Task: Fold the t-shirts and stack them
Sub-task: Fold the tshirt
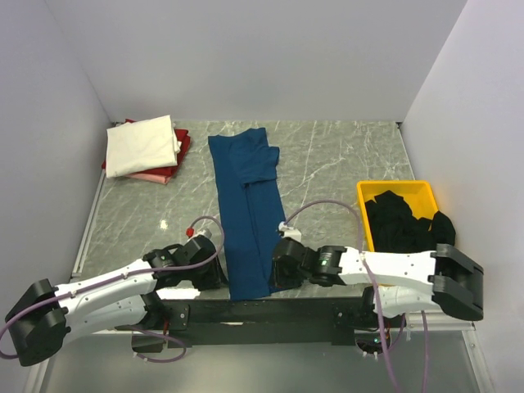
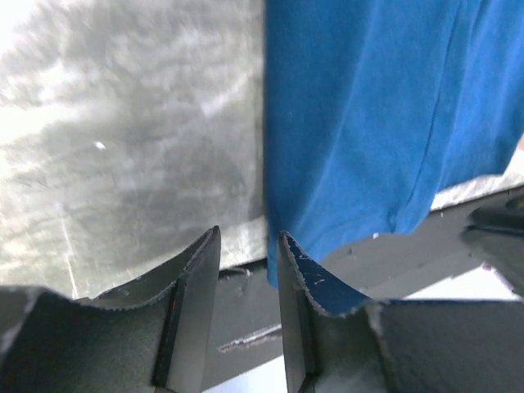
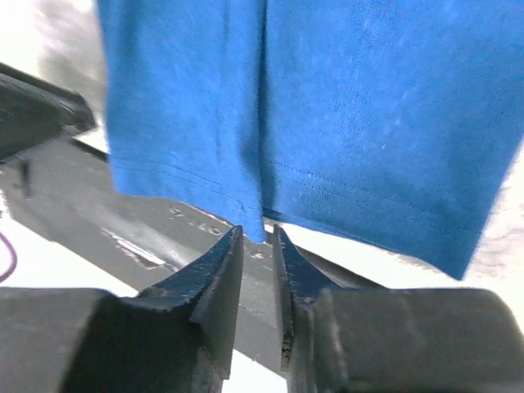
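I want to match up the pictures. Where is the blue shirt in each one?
Top external: the blue t-shirt lies as a long strip down the middle of the table.
Left wrist: the blue t-shirt fills the upper right.
Right wrist: the blue t-shirt fills the top.
Shared landmark: the black bar under the shirt's near hem.

We see the grey marble-pattern table (image 1: 327, 164) boxed in by plain pale walls (image 1: 262, 57) on three sides. The yellow tray (image 1: 409, 189) sits at the right edge, near the front. A small white speck (image 1: 164, 224) lies front-left on the tabletop. A black mounting plate (image 1: 270, 312) runs along the near edge.
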You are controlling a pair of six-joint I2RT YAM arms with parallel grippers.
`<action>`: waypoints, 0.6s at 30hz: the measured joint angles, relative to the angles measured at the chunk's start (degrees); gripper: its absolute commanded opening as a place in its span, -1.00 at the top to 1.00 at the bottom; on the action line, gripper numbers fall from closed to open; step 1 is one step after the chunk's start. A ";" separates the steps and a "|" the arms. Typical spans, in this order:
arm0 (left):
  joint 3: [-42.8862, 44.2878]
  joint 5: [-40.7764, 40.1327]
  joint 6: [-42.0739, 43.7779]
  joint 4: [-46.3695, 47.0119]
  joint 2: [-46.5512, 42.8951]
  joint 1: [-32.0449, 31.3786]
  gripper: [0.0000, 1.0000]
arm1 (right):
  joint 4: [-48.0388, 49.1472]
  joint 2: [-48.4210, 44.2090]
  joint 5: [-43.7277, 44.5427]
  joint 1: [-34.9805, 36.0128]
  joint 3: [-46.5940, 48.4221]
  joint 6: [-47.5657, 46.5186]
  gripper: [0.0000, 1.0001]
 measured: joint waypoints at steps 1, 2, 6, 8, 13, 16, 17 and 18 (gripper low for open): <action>0.00 0.31 -0.02 -0.28 -0.31 -0.28 0.22 | -0.11 -1.49 -0.02 -0.72 -0.20 -0.33 0.34; 0.00 0.50 -0.04 -0.44 -0.48 -0.48 0.22 | -0.42 -2.82 -0.02 -1.40 -0.33 -0.59 0.28; 0.00 1.07 -0.61 -0.79 -0.68 -1.77 0.21 | -1.20 -7.76 -0.22 -4.87 -2.23 -1.79 0.22; 0.00 1.29 -1.25 -0.61 -0.63 -2.78 0.21 | -1.73 -9.92 -0.33 -7.04 -4.17 -2.40 0.17; 0.00 1.46 -3.19 0.02 0.44 -5.77 0.18 | -4.85 -14.14 -0.42 -11.26 -8.90 -4.09 0.15; -0.02 1.36 -4.59 0.17 0.92 -7.50 0.17 | -6.32 -16.90 -0.57 -12.98 -11.21 -4.85 0.14; -0.02 1.25 -5.03 0.15 1.09 -8.02 0.17 | -6.40 -17.53 -0.68 -13.33 -11.80 -4.94 0.12; -0.04 1.25 -5.40 0.17 1.25 -8.46 0.17 | -6.60 -18.25 -0.87 -13.66 -12.50 -5.05 0.11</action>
